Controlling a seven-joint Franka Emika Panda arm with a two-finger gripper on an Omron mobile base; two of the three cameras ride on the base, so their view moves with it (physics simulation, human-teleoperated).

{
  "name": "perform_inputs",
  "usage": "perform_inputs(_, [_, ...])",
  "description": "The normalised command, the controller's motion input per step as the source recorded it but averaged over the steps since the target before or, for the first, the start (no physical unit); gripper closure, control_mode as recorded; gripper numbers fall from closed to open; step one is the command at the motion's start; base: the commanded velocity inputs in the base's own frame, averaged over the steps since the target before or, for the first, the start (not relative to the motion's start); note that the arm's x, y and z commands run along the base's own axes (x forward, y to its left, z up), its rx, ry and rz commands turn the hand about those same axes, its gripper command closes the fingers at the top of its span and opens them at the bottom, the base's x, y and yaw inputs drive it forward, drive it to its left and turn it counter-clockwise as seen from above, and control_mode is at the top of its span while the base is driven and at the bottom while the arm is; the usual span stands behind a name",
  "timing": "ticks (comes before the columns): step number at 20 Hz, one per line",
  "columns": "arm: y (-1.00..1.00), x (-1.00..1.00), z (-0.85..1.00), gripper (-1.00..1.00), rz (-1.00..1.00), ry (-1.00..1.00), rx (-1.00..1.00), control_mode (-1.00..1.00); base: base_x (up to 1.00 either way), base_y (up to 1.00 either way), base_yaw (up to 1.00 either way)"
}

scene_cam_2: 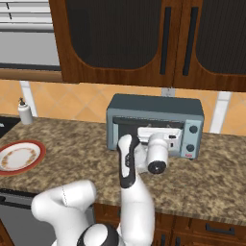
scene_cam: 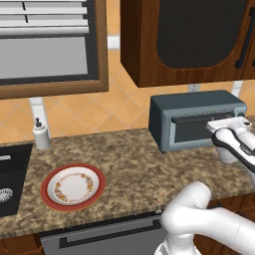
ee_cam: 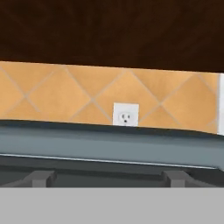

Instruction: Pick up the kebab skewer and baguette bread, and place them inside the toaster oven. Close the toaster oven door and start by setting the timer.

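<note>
The left base view looks forward and down from behind the arm, taking in the worktop (scene_cam: 124, 159) with the toaster oven (scene_cam: 164, 119) at about 2 o'clock and a red-rimmed plate (scene_cam: 73, 186) at 8 o'clock. The right base view faces the same worktop from the other side, with the oven near centre and the plate at 9 o'clock. Both share oven, plate and soap bottle (scene_cam: 41, 134). The hand view sits very near the oven's top edge, facing the tiled wall and its outlet (ee_cam: 125, 114).
</note>
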Motion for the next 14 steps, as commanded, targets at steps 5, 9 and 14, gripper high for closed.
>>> perform_inputs(5, [-0.23,-0.23,0.27,-1.00,-0.03,0.10,0.00,-1.00,0.00,0.00,0.00])
perform_inputs(9, [-0.44,-0.35,0.17,-1.00,-0.01,0.09,0.00,-1.00,0.00,0.00,0.00])
perform_inputs(14, [-0.76,-0.71,0.03,-1.00,-0.03,0.13,0.00,-1.00,0.00,0.00,0.00])
